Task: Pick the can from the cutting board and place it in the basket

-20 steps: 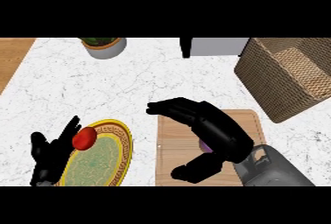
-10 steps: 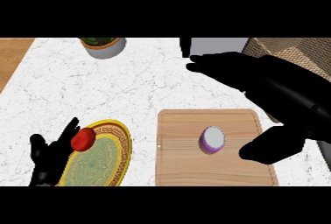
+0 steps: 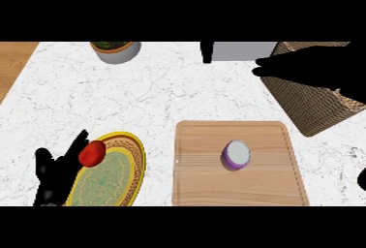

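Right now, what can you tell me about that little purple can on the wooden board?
The can is a short cylinder with purple sides and a pale, whitish round top facing up. It stands upright near the middle of the light wooden cutting board, resting on the board alone. No hand touches it. Its material cannot be told for certain. The woven basket sits apart, up and to its right.
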